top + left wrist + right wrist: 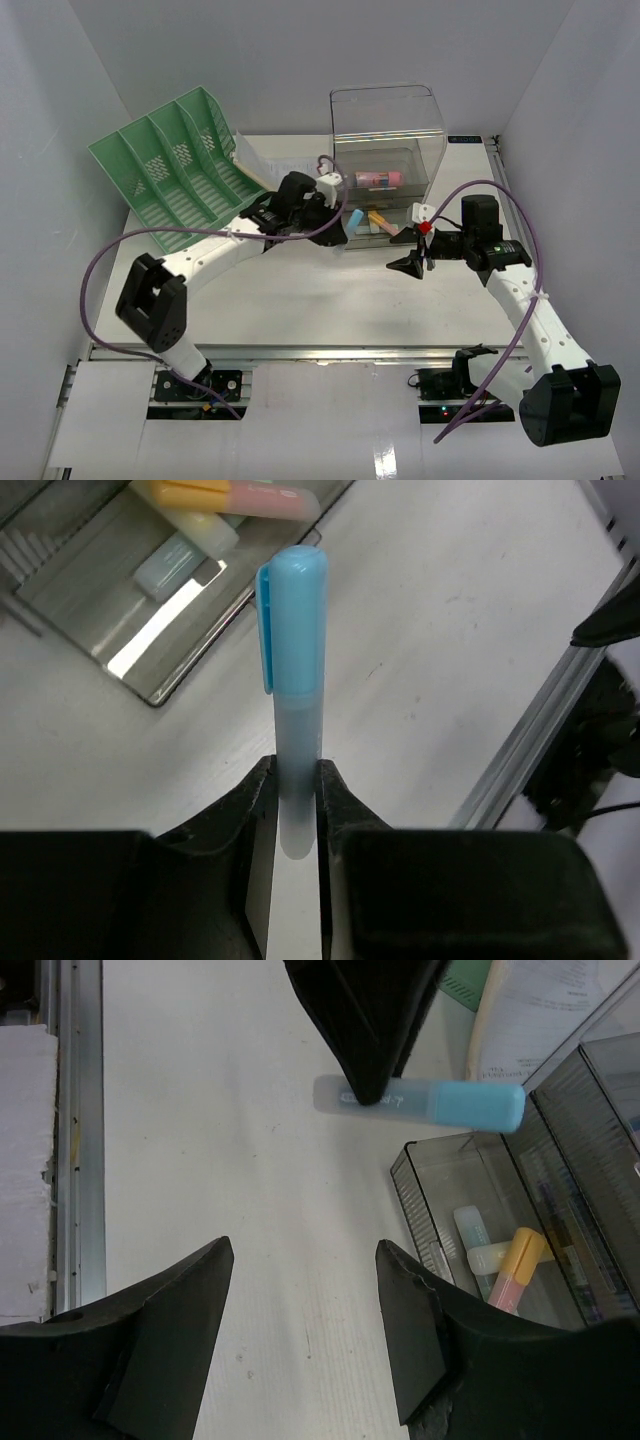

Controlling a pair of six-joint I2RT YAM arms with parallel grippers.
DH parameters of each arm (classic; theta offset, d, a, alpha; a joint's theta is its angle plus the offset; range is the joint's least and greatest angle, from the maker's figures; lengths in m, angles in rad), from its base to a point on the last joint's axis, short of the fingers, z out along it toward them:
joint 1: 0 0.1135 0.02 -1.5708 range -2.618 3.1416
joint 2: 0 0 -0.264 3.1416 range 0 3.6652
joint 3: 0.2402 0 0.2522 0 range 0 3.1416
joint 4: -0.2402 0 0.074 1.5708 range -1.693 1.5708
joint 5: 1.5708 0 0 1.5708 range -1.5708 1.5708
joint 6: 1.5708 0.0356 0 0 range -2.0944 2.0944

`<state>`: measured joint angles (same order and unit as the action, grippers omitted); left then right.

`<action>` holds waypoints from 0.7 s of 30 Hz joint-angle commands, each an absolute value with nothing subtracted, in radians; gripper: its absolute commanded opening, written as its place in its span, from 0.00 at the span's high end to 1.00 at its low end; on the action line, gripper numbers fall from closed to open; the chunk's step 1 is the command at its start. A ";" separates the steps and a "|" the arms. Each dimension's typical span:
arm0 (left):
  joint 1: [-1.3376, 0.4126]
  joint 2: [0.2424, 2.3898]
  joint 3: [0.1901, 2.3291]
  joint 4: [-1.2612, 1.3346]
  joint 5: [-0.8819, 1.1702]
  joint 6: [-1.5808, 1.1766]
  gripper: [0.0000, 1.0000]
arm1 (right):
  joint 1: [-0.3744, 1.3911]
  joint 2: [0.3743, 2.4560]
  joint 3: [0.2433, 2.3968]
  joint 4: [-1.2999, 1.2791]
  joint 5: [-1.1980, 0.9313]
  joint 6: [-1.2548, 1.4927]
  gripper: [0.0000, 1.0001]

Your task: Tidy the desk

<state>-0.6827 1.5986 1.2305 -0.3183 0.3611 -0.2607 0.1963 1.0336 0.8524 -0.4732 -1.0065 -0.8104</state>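
The white desk (300, 295) fills the top view. My left gripper (338, 236) is shut on a light blue highlighter (353, 218), held by its pale barrel with the cap pointing away (296, 630), just left of an open clear drawer (388, 226). The right wrist view shows the highlighter (440, 1103) above the desk beside the drawer (440, 1185). The drawer holds pale blue, yellow, orange and pink highlighters (505, 1260). My right gripper (408, 265) is open and empty (303, 1245), high over the desk in front of the drawer.
A clear plastic organiser (388, 130) with a pink item (378, 178) stands at the back centre. A green file sorter (170, 165) leans at the back left, with papers (255, 160) beside it. A metal rail (75, 1130) runs along the front edge.
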 commanded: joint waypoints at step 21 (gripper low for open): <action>-0.721 2.133 1.792 -0.430 0.214 0.297 0.85 | 0.133 1.022 0.825 -0.465 -1.083 -0.810 0.34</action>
<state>-0.7238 2.1371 1.7459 -0.4169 0.2524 0.2735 0.1444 1.0306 0.8340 -0.4717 -1.0525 -0.8112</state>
